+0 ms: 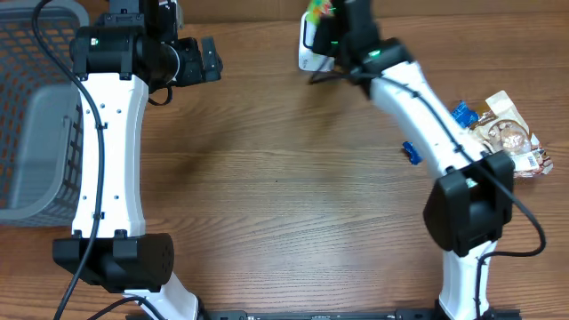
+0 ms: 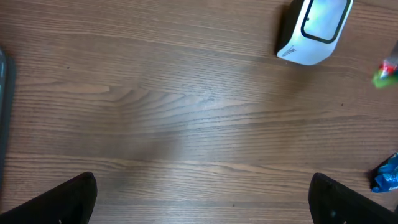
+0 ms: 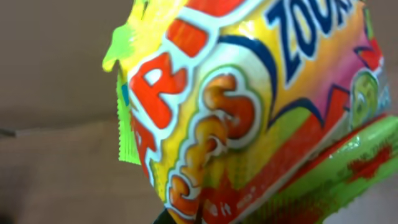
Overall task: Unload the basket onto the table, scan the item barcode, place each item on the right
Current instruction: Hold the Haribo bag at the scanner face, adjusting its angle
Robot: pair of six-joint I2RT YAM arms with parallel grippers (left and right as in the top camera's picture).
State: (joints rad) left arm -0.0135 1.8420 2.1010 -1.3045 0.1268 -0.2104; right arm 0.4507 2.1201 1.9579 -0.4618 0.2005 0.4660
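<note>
**Packet (image 3: pixel 249 106) at the scanner (image 1: pixel 308 44)**

One packet only, pinched in the right tool (image 1: pixel 331 22), which is closed tight on it, close beside the one white scanner. It looks light, soft and glossy, likely to slip or crumple; a sealed edge seems the safest hold. The left tool (image 2: pixel 205 202) gapes wide, holding nothing, over the worktop (image 1: pixel 284 196). One grey basket (image 1: pixel 36 116); other packets (image 1: pixel 507 133) heaped, too jumbled to count.
</note>
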